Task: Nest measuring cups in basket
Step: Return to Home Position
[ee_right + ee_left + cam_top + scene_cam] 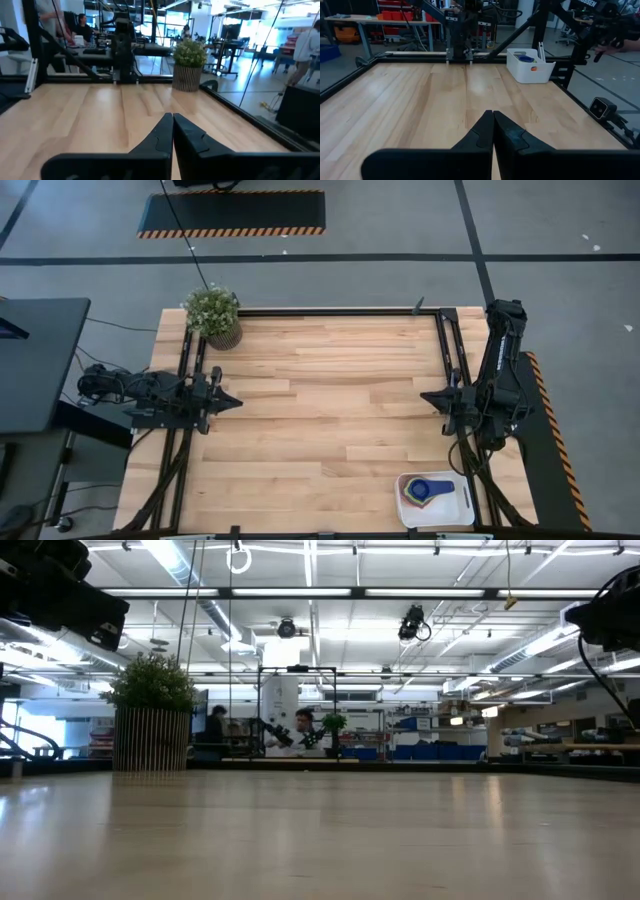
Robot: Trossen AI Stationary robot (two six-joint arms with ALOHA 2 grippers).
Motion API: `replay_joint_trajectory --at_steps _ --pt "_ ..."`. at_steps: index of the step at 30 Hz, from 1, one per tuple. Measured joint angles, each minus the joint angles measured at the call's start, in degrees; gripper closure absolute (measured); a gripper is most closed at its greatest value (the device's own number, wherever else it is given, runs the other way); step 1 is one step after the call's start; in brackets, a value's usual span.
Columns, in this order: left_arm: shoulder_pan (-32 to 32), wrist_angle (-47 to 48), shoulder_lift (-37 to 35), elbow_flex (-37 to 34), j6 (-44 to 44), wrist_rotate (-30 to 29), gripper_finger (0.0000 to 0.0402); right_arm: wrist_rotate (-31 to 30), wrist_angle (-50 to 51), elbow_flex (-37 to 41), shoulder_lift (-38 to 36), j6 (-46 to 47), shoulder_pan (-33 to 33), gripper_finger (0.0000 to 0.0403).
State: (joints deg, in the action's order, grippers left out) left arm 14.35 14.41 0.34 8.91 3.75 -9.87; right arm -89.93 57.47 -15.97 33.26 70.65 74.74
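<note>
A: Well, start with the biggest thing, the wooden table (330, 410). What does the high view give you?

B: The whole top, with 2 dark arms at opposite sides. The left gripper (232, 401) sits at the left edge pointing inward. The right gripper (427, 397) mirrors it at the right edge. Each is well apart from everything else on the table.

A: Claws?

B: From above I cannot tell. The wrist views settle it: each arm's 2 fingers are pressed together at the tips, with nothing between them.

A: The basket?

B: The white basket (466, 498) stands in the corner at the lower right of the high view, beyond the right arm's base. The left wrist view sees it across the table, against the frame. The right wrist view and the low view miss it.

A: And the plant?

B: The potted plant (213, 315) is in the diagonally opposite corner. The low view and the right wrist view show it, and the left wrist view does not. The low view also shows a person (305, 725) seated far back in the room.

A: The cups?

B: The measuring cups (428, 491) lie inside the basket as 1 nested stack, with dark blue on top. Only the high view shows a green rim beneath it. The left wrist view catches just a bit of blue over the wall.
</note>
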Motion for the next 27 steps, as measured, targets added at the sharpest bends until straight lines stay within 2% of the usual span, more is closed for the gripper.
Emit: replay_joint_trajectory --at_steps 5,9,11,19,23,27 --pt "-0.02 0.00 0.00 0.00 -1.61 0.00 0.0388 0.66 0.57 0.00 0.00 4.40 -2.41 0.0385" --pt "-0.02 -0.04 0.00 0.00 -3.90 -0.02 0.0388 6.11 2.68 0.02 0.00 8.97 -6.30 0.0385" --pt "-0.02 -0.11 0.00 0.01 -4.31 0.00 0.0388 6.89 2.80 0.02 0.00 9.10 -8.22 0.0385" --pt "-0.02 -0.22 0.00 0.02 -4.48 0.00 0.0388 4.84 2.80 0.02 0.00 8.15 -14.18 0.0385" --pt "-0.02 -0.22 0.00 0.02 -4.51 -0.02 0.0388 0.46 2.79 -0.13 0.00 5.11 -17.17 0.0385" --pt "-0.02 -0.22 0.00 0.02 -4.55 0.00 0.0388 0.45 2.78 -0.15 0.00 4.30 -21.10 0.0385"
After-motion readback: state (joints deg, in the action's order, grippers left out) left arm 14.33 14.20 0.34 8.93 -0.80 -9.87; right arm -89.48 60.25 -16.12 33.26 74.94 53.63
